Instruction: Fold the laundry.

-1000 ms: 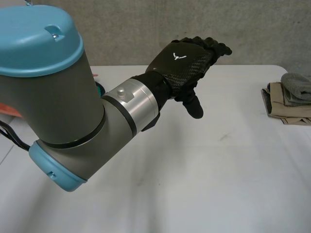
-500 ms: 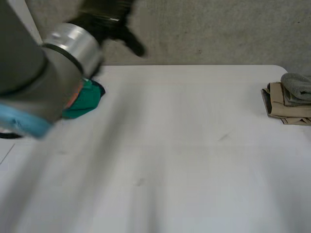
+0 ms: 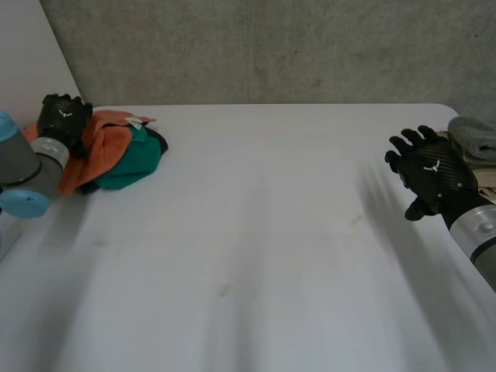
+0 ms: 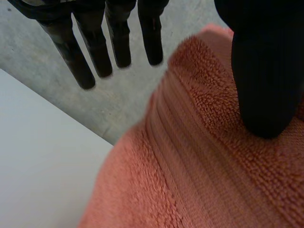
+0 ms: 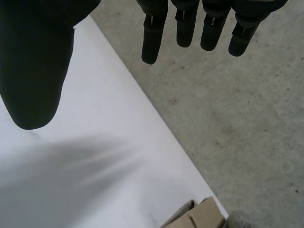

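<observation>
Orange towel [image 3: 99,138], bunched against a teal cloth [image 3: 133,161] at the tabletop's [image 3: 256,232] left end, looks soft, light and floppy, best pinched at a hem by the straight-fingered left hand [image 3: 63,118] above it, the right hand [image 3: 432,172] hovering spread.

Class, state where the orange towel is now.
Head view: the orange towel lies far left on the table, against a green cloth, by the left hand.

Soft, even, fairly bright light across the white table [image 3: 256,194] (grey floor [image 3: 271,46] behind somewhat duller)
</observation>
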